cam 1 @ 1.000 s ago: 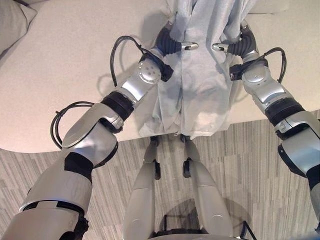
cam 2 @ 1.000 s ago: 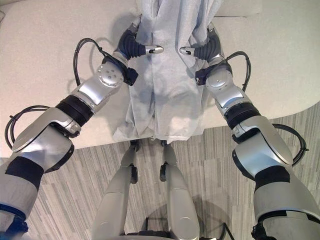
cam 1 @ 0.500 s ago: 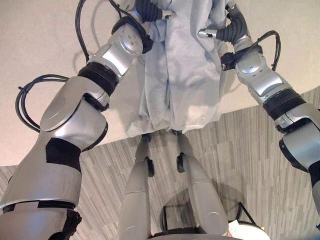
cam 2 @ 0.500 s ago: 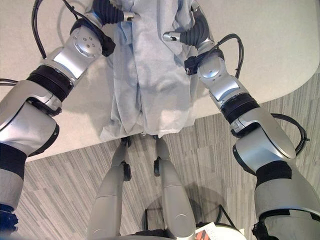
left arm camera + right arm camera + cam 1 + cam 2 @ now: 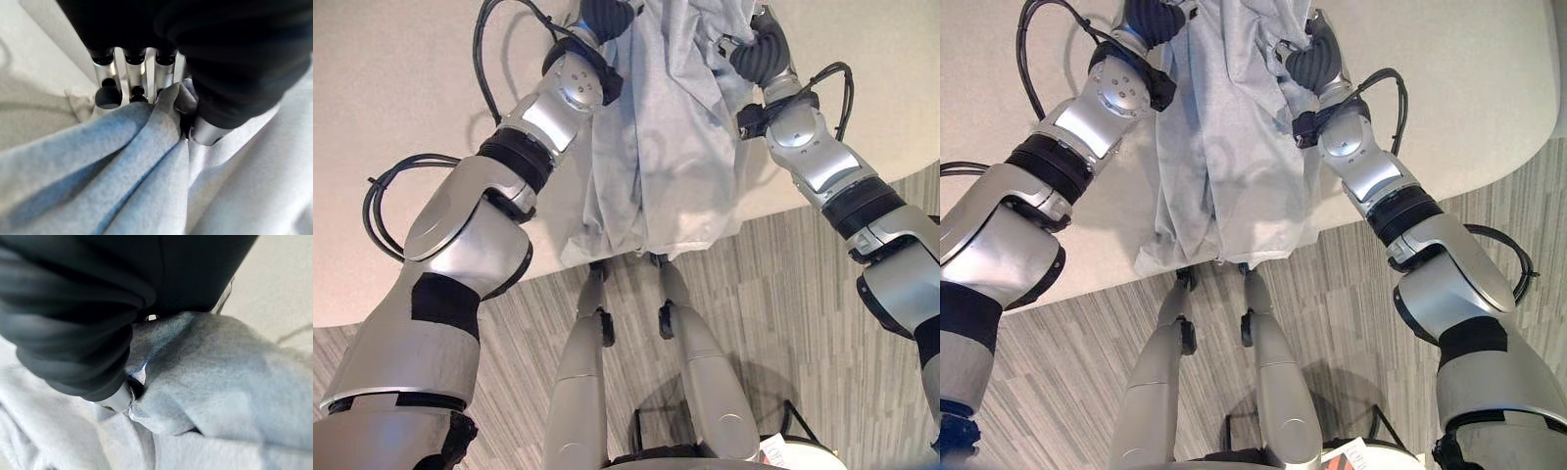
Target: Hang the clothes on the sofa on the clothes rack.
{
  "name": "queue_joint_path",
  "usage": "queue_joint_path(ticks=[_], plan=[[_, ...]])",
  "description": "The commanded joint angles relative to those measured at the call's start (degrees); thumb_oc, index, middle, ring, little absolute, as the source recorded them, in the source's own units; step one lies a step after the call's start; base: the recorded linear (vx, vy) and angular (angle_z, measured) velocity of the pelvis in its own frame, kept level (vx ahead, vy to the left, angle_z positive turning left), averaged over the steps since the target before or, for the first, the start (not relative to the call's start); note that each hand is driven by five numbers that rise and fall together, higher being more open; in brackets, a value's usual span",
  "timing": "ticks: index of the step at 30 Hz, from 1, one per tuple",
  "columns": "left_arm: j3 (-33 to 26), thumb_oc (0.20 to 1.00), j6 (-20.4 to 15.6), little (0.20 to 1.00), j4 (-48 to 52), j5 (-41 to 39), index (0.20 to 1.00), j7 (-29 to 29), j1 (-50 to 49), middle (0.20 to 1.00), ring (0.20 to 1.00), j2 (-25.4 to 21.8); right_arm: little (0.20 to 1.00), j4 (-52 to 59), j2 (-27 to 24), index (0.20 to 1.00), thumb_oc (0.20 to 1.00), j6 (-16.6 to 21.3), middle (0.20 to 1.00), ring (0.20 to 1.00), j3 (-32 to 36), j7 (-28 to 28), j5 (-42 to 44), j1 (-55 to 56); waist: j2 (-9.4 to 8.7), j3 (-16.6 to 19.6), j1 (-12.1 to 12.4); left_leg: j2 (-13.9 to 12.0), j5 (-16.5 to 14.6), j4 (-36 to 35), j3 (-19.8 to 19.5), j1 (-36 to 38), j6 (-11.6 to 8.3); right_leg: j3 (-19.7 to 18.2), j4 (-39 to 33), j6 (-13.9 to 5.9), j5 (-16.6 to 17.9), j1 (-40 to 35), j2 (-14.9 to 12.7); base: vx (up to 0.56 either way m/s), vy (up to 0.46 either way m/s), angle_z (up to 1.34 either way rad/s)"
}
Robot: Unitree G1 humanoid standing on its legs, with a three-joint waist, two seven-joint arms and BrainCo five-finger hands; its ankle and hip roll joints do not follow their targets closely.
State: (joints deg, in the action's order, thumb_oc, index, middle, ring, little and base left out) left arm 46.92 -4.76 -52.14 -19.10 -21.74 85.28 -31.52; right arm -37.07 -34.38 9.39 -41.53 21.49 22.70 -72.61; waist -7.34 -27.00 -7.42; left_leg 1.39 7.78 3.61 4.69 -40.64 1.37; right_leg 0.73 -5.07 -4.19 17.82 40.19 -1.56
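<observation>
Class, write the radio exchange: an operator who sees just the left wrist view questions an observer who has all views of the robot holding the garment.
Operator: The left hand pinches cloth here. Does the right?
Observer: Yes, the right hand is curled round a fold of the garment.
Operator: Where is the hem?
Observer: It hangs at the sofa's front edge, by the striped floor.

Printed letters on a paper at the bottom edge, right of the robot's legs.
</observation>
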Motion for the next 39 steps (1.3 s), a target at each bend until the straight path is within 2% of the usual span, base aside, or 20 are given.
queue_joint_path(ticks=[1,5,7,10,17,18,20,25,28,29,30,35,36,37,39], plan=[[-5.0,0.2,-3.2,0.2,2.9,1.3,0.2,-3.9,-3.3,0.2,0.2,-0.1,0.2,3.2,-1.5,0.2,0.2,4.2,0.2,0.2,7.1,3.0,-3.1,3.5,2.36,1.0,1.2,-1.1,-2.4,-8.6,-6.2,10.9,-3.15,1.7,0.1,-6.77,-7.3,-7.3,-1.4,0.0,-0.076,-0.04],[-7.7,0.2,-3.4,0.2,7.2,2.0,0.2,-5.3,-7.5,0.2,0.2,-1.5,0.2,8.6,-2.8,0.2,0.2,4.9,0.2,0.2,10.6,3.9,-4.3,7.7,2.67,2.2,1.8,-1.1,-2.8,-8.6,-6.2,13.0,-3.31,2.3,0.1,-6.6,-7.8,-9.6,-1.3,0.01,-0.08,-0.02],[-11.5,0.2,-3.6,0.2,13.8,3.4,0.2,-6.3,-13.4,0.2,0.2,-3.6,0.2,14.5,-4.7,0.2,0.2,5.3,0.2,0.2,14.0,3.8,-6.1,12.7,2.86,3.9,2.8,-1.3,-3.8,-8.6,-6.3,16.5,-3.63,3.0,0.1,-6.41,-8.7,-13.2,-1.3,0.05,-0.127,0.01],[-15.1,0.2,-3.7,0.2,19.2,4.3,0.2,-6.4,-18.6,0.2,0.2,-4.4,0.2,19.4,-6.4,0.2,0.2,5.1,0.2,0.2,16.2,2.9,-7.9,16.1,3.28,5.7,3.7,-1.6,-5.0,-8.6,-5.9,20.4,-4.13,3.8,0.1,-6.23,-9.8,-17.4,-1.3,0.05,-0.096,0.14],[-22.0,0.2,-3.4,0.2,30.0,7.2,0.2,-5.3,-29.5,0.2,0.2,-5.7,0.2,28.6,-9.1,0.2,0.2,4.5,0.2,0.2,21.0,-0.8,-10.6,22.7,3.89,10.4,5.4,-1.1,-5.4,-8.6,-5.6,27.1,-4.48,5.7,0.1,-5.67,-11.5,-24.7,-1.6,0.05,-0.068,0.1],[-22.1,0.2,-3.3,0.2,30.3,7.2,0.2,-5.3,-29.9,0.2,0.2,-5.7,0.2,28.9,-9.2,0.2,0.2,4.4,0.2,0.2,21.2,-0.8,-10.6,23.1,3.93,10.3,5.4,-1.1,-5.5,-8.6,-5.7,27.3,-4.48,5.8,0.1,-5.67,-11.6,-25.0,-1.6,0.05,-0.051,0.09],[-24.6,0.2,-3.2,0.2,33.5,8.1,0.2,-4.2,-34.2,0.2,0.2,-5.5,0.2,30.8,-9.6,0.2,0.2,4.2,0.2,0.2,23.5,-2.7,-10.2,26.6,4.28,12.9,6.0,-1.2,-5.9,-8.6,-5.8,29.5,-4.49,6.6,0.1,-5.52,-12.5,-27.7,-1.9,0.06,-0.062,0.24],[-28.1,0.2,-3.0,0.2,36.9,8.2,0.2,-2.1,-40.1,0.2,0.2,-4.9,0.2,32.5,-9.3,0.2,0.2,3.7,0.2,0.2,27.4,-4.7,-9.9,32.3,4.7,16.4,6.7,-1.3,-6.7,-8.6,-6.0,32.6,-4.55,7.7,0.1,-5.3,-13.7,-31.3,-1.9,0.07,-0.057,0.14],[-30.9,0.2,-2.7,0.2,39.2,9.3,0.2,-1.2,-44.2,0.2,0.2,-4.8,0.2,33.7,-9.1,0.2,0.2,3.3,0.2,0.2,31.1,-5.9,-9.1,36.5,4.81,19.4,7.3,-1.6,-7.2,-8.6,-5.9,34.7,-4.86,8.6,0.1,-5.07,-14.6,-33.8,-1.9,0.09,-0.078,0.14],[-32.8,0.2,-2.6,0.2,40.0,9.1,0.2,-0.5,-46.7,0.2,0.2,-5.1,0.2,33.8,-8.7,0.2,0.2,3.0,0.2,0.2,33.5,-6.2,-8.3,39.1,4.89,21.9,8.0,-1.7,-7.4,-8.6,-6.3,35.8,-5.23,9.7,0.1,-4.9,-15.3,-35.7,-1.9,0.06,-0.117,0.04],[-33.3,0.2,-2.5,0.2,40.1,9.3,0.2,-0.3,-47.4,0.2,0.2,-5.4,0.2,33.6,-8.8,0.2,0.2,2.9,0.2,0.2,34.0,-6.3,-8.3,39.6,4.89,22.8,8.2,-1.7,-7.4,-8.6,-6.5,36.3,-5.34,10.1,0.1,-4.82,-15.5,-36.4,-1.8,0.05,-0.098,0.15],[-33.3,0.2,-2.4,0.2,40.3,9.3,0.2,-0.3,-47.6,0.2,0.2,-5.4,0.2,33.7,-8.8,0.2,0.2,2.9,0.2,0.2,34.1,-6.3,-8.3,39.8,4.9,22.8,8.1,-1.7,-7.4,-8.6,-6.7,36.4,-5.35,10.3,0.1,-4.82,-15.6,-36.5,-1.8,0.0,-0.038,0.16],[-36.4,0.2,-2.2,0.2,41.0,9.2,0.2,0.6,-51.0,0.2,0.2,-7.5,0.2,32.4,-8.5,0.2,0.2,2.6,0.2,0.2,35.4,-6.5,-6.9,40.8,4.86,26.0,10.6,-2.3,-7.1,-8.6,-8.3,38.0,-6.16,12.1,0.1,-4.11,-16.9,-39.6,-1.3,0.0,-0.171,0.03],[-36.6,0.2,-2.1,0.2,41.3,9.3,0.2,0.7,-51.3,0.2,0.2,-7.6,0.2,32.4,-8.4,0.2,0.2,2.6,0.2,0.2,35.2,-6.5,-6.9,40.8,4.88,26.1,10.2,-2.3,-7.1,-8.6,-8.6,38.0,-6.2,12.4,0.1,-4.08,-17.0,-39.7,-1.4,-0.02,-0.207,0.09],[-37.4,0.2,-1.8,0.2,41.2,9.9,0.2,0.7,-52.7,0.2,0.2,-8.1,0.2,32.3,-8.0,0.2,0.2,2.6,0.2,0.2,35.3,-6.5,-6.7,40.7,4.84,26.8,11.0,-2.4,-6.7,-8.6,-9.5,38.2,-6.54,13.3,0.1,-3.81,-17.5,-40.7,-1.1,-0.02,-0.082,0.32]])
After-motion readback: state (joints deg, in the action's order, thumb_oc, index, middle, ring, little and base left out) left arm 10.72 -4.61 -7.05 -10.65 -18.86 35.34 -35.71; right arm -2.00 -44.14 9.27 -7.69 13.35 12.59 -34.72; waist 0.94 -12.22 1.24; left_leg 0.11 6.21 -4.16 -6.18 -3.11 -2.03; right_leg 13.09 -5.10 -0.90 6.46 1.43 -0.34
